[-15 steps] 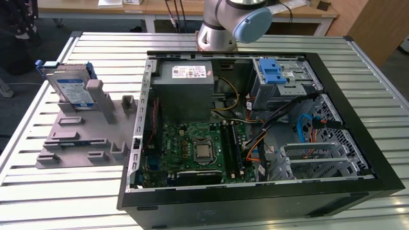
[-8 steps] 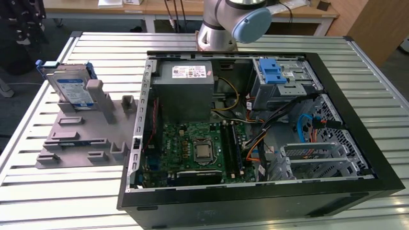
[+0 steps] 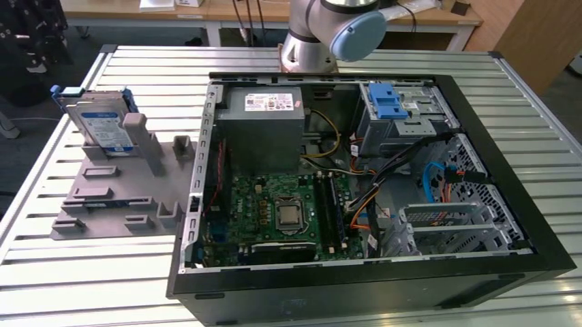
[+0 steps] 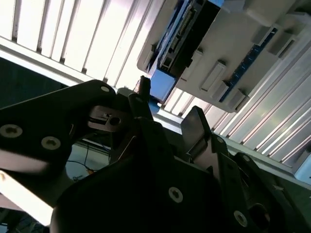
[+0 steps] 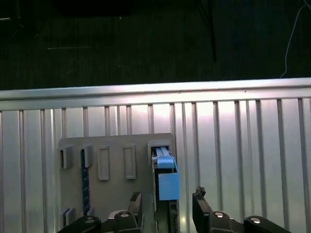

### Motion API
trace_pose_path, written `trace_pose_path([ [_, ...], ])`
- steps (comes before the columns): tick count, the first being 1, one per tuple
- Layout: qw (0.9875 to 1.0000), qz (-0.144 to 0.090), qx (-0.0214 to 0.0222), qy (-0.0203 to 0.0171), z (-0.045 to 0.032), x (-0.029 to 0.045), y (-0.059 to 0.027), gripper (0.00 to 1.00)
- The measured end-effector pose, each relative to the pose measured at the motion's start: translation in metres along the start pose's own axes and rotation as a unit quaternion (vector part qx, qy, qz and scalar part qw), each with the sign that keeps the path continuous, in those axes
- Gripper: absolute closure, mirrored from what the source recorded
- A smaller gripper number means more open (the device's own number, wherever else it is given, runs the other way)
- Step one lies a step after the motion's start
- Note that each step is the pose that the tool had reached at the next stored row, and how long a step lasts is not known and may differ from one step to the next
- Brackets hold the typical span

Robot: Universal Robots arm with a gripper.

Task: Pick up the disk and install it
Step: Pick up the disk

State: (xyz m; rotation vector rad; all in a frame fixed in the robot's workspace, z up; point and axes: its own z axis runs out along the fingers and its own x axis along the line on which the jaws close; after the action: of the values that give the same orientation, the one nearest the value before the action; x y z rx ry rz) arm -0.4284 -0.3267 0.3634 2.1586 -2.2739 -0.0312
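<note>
1. Hovering above the disk (image 5: 165,162), the claw (image 5: 167,195) had its fingers (image 5: 200,206) apart and empty. One finger sat on each side of the disk, with a gap showing on both sides.
2. The disk stood on edge in a slot of the grey holder (image 5: 112,145), blue frame towards the claw. In the exterior view it sat at the holder's far end, well apart from the open computer case (image 3: 509,272).
3. Step in hand, as I judged it: the approach for pick-up. Nothing was installed yet.
4. A grasp would call for squaring the fingers to the disk and closing clear of the holder's posts.
5. Slatted metal desk (image 3: 54,272), arm (image 3: 318,34) at its far edge. Wooden furniture (image 3: 227,10) stood behind.
</note>
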Motion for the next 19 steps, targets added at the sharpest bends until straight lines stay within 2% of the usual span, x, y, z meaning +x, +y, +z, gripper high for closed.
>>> trace_pose_path([
  [3, 1.0, -0.009, 0.0, 0.0001, 0.0053, 0.0001, 0.0, 0.47],
  [12, 0.9999, -0.01, 0.0012, 0.0001, 0.0189, 0.0007, -0.0001, 0.47],
  [19, 0.9999, -0.01, 0.0079, -0.0001, 0.0273, 0.0008, -0.0001, 0.47],
])
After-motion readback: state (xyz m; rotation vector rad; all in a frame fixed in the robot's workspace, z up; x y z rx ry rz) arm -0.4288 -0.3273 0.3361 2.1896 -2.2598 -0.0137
